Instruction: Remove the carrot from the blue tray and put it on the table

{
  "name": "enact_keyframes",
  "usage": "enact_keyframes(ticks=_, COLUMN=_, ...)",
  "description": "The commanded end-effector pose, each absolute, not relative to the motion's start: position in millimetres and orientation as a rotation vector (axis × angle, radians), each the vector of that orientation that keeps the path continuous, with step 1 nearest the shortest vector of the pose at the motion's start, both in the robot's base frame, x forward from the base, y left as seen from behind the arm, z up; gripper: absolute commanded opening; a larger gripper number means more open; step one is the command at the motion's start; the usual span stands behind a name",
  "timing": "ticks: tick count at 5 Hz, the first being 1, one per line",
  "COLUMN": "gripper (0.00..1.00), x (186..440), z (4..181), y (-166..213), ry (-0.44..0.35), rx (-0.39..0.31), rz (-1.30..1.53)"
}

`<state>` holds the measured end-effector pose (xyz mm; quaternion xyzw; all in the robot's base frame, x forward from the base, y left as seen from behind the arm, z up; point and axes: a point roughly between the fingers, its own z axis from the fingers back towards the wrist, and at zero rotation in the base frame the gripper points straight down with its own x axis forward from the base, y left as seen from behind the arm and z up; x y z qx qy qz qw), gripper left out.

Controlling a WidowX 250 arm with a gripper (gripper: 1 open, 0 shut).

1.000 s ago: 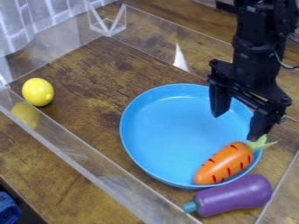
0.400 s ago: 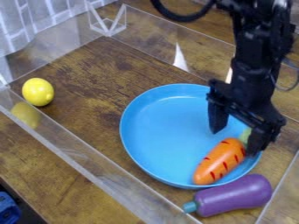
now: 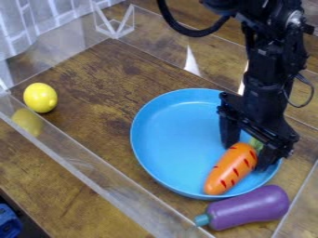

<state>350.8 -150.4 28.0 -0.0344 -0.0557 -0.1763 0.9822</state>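
now, fingers (image 3: 250, 151) spread around the carrot (image 3: 231, 168), centre them over it inside the tray (image 3: 158, 150) before squeezing.

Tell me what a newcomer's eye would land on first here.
The big bright blue tray comes first, with the orange carrot lying in it and the black gripper right over the carrot's top end. Next come the purple eggplant just outside the tray's rim and, off alone at the left, the yellow lemon.
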Motion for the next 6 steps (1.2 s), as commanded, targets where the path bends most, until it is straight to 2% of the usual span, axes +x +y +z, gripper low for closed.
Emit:
enact_keyframes(ticks=1, gripper=0.0, x=351.8, z=26.9, y=-156.0, ry=-0.129, rx=-0.079, rz=-0.37)
enact_keyframes(ticks=2, gripper=0.0, x=350.0, z=34.9, y=-152.2, ry=-0.135, rx=-0.077, rz=-0.358)
enact_keyframes(ticks=4, gripper=0.0, x=344.0, z=75.2, y=-138.9, ry=-0.179, rx=-0.066, rz=-0.316)
enact_keyframes(ticks=6, gripper=0.0, x=338.4, z=142.1, y=-108.6, ry=-0.259, rx=-0.044, rz=-0.238)
